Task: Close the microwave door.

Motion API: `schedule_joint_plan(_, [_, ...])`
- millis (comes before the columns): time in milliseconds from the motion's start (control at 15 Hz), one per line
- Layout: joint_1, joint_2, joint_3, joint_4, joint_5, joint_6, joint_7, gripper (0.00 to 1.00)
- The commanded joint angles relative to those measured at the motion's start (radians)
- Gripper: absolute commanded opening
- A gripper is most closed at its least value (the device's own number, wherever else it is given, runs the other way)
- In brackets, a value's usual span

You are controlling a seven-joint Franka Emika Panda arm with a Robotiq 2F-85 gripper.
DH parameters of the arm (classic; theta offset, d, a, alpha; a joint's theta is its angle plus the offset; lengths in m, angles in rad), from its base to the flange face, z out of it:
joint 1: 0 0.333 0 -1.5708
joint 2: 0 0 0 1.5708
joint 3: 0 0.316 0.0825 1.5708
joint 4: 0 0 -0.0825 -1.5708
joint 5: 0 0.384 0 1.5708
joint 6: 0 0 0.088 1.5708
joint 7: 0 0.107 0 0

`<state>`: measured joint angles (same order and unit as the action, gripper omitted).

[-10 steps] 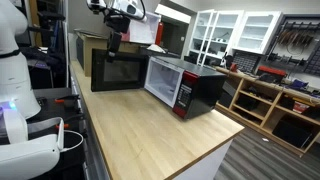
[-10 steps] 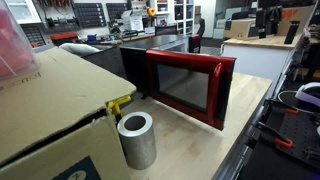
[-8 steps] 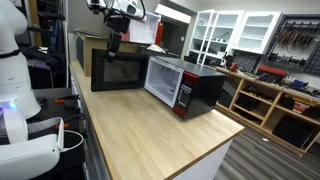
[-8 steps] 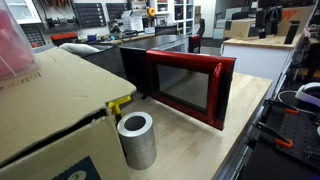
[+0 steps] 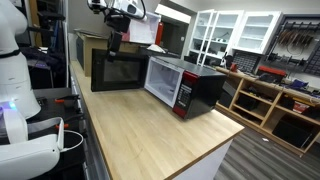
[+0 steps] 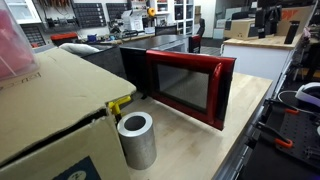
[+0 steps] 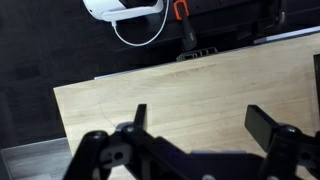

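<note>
The microwave [image 5: 195, 85] stands on the wooden table [image 5: 150, 140], with a black casing and a red control strip. Its door [image 5: 118, 70] is swung wide open, black inside facing this exterior view. In an exterior view the door's glossy red outside with its dark window [image 6: 186, 86] faces the camera, with the casing [image 6: 135, 58] behind it. My gripper [image 5: 113, 45] hangs above bare tabletop near the table's edge, away from the door. In the wrist view the gripper [image 7: 200, 125] is open and empty, with only bare tabletop [image 7: 200, 80] between its fingers.
A brown cardboard box [image 6: 50, 100] with a yellow clip [image 6: 121, 103] and a metal cylinder [image 6: 137, 138] stand close to the red door. White glass-fronted cabinets [image 5: 235, 30] and wooden shelves [image 5: 270, 100] lie beyond the table. A white robot [image 5: 15, 90] stands beside the table.
</note>
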<state>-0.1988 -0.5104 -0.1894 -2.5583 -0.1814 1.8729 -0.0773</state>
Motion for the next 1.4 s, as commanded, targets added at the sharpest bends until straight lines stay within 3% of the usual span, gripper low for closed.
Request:
schedule_joint_plan(0, [0.031, 0.016, 0.036, 0.038, 0.011, 0.007, 0.010, 1.00])
schedule_joint_plan(600, [0.164, 0.090, 0.168, 0.161, 0.011, 0.073, 0.013, 1.00])
schedule_joint_plan(1333, [0.319, 0.324, 0.291, 0.366, 0.115, 0.186, -0.004, 1.00])
